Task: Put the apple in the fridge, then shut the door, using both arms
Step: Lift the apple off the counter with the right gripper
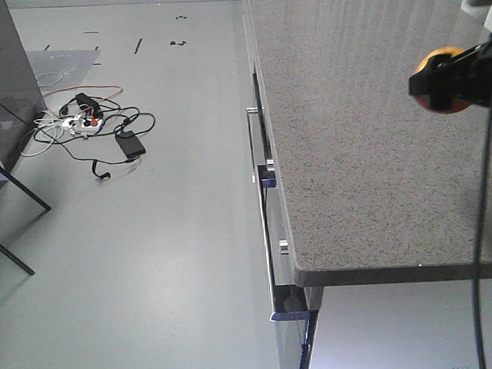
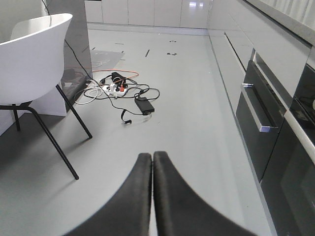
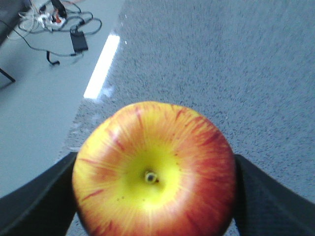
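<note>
Right fingers (image 3: 39,206): clamped on the apple (image 3: 155,172), one black pad against its flank at 9 o'clock and the other at 3 o'clock in the right wrist view.
Left fingers (image 2: 130,196): squeezed together tip to tip with nothing between them, rising from 6 o'clock of the left wrist view.
Right gripper (image 1: 442,84): at 2 o'clock of the front view, a black bar across the fruit, above the counter (image 1: 359,163).
Left gripper (image 2: 152,157): over bare floor (image 2: 197,123), tips aimed toward 12 o'clock.
Apple: yellow round the stem dimple, red streaks toward the rim. The dimple faces the wrist camera. It sits in the right grip over the speckled top, with the slab's edge off toward 9 o'clock. It does not touch the top.
Counter: grey speckled slab filling the front view from 12 round to 5 o'clock, its long edge running from 12 down to 6.
Cables (image 1: 104,124): black, white and orange tangle on the floor at 10 o'clock of the front view, around a white power strip (image 1: 85,122).
Adapter (image 1: 131,145): black brick just beside the tangle, at its 4 o'clock.
Chair (image 2: 34,59): white shell on thin black legs, at 9 o'clock of the left wrist view.
Handle (image 2: 258,110): steel bar on a dark cabinet front (image 2: 253,137), at 3 o'clock of the left wrist view.
</note>
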